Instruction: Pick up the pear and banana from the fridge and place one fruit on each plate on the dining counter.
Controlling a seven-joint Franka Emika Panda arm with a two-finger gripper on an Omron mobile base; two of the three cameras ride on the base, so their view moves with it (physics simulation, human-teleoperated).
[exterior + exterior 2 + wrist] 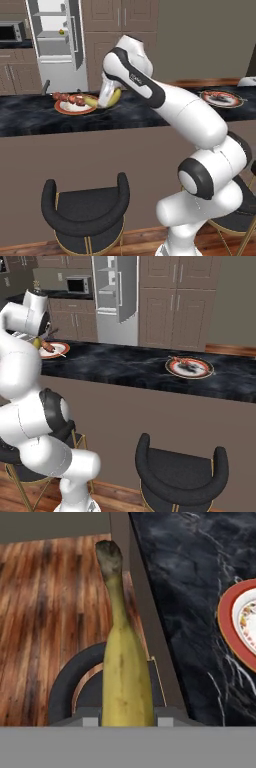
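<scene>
Between the pincer (128, 719) tips, the banana (124, 677) sits clamped, beside the plate (235, 619).

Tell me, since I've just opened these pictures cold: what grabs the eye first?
The white arm reaching over the dining counter, its gripper shut on the banana near the left plate. A second plate sits farther right, and the fridge stands open behind.

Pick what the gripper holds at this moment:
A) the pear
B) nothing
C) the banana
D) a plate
C: in the hand view the banana rises from between the shut gripper fingertips, and the left base view shows it at the gripper beside the left plate.
</scene>
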